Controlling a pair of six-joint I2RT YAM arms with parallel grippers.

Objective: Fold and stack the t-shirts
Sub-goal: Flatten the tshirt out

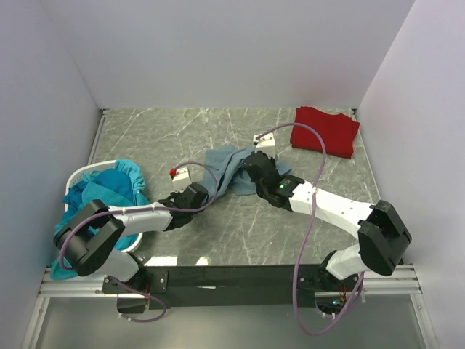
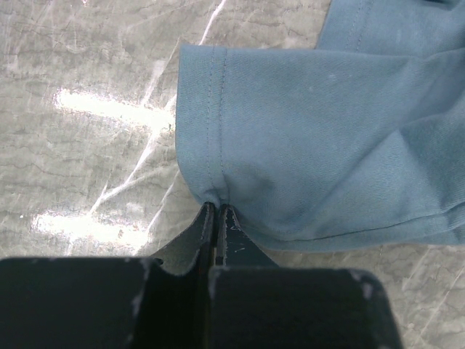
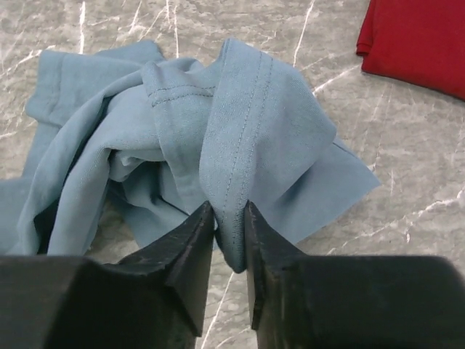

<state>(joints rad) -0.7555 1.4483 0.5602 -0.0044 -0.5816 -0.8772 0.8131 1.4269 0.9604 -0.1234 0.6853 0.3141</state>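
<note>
Currently, the left gripper [image 2: 216,207] is pinching the mid-table slate-blue t-shirt [image 1: 227,166] hem, jaws fully closed; the right gripper [image 3: 230,218] is nipping another fold, jaws narrow. The red t-shirt [image 1: 325,131] is lying folded; the teal t-shirts [image 1: 109,185] are waiting unfolded in the basket [image 1: 80,172]

A grey marbled table [image 1: 182,131] is lying under everything, and plain white walls [image 1: 218,51] are closing it in on the left, the back and the right. A white basket [image 1: 81,171] is standing on the table at its left edge. In the left wrist view, bright light is reflecting on the table surface.
</note>
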